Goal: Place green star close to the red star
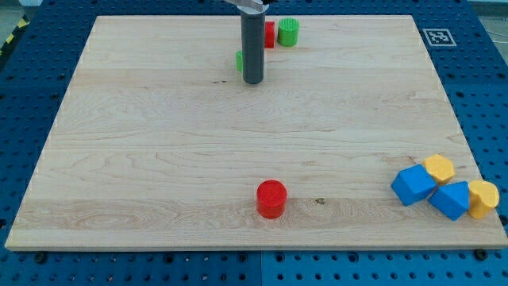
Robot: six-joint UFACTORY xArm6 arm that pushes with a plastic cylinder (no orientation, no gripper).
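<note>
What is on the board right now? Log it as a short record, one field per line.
tip: my tip rests on the board near the view's top
green block behind rod: a sliver shows at the rod's left edge; shape hidden
red block behind rod: partly hidden, just right of the rod; shape unclear
green cylinder: just off that red block's right side
red cylinder: alone, bottom centre
blue and yellow cluster: two blue blocks, two yellow blocks, bottom right
</note>
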